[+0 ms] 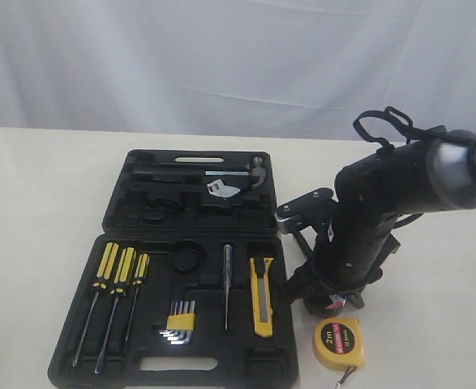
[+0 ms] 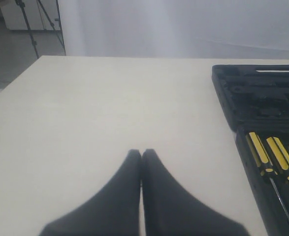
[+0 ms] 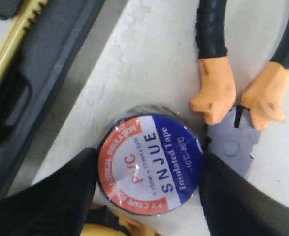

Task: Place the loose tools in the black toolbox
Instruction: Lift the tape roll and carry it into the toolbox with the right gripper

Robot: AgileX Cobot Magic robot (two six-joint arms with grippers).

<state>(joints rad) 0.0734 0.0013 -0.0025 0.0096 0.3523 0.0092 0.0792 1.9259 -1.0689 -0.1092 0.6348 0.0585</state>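
The pale table [image 1: 43,203] carried the black toolbox [image 1: 246,369] opened flat, both halves face up so that every moulded recess could be reached from above. The right arm [image 1: 375,211] was bent steeply down just beside the case's right edge, which put its wrist straight over the loose tools there. The left gripper [image 2: 142,162] hovered over bare table, fingers pressed together, apparently idle. The yellow-black utility knife [image 1: 262,296] lay in its slot in the near half. The pliers [image 3: 215,91] lay on the table, touching the roll. The yellow tape measure [image 1: 338,342] sat nearby, outside the case. The right gripper [image 3: 149,206] stood spread astride the black tape roll [image 3: 151,162], fingers close against its rim, probably lined up for a pinch across it.
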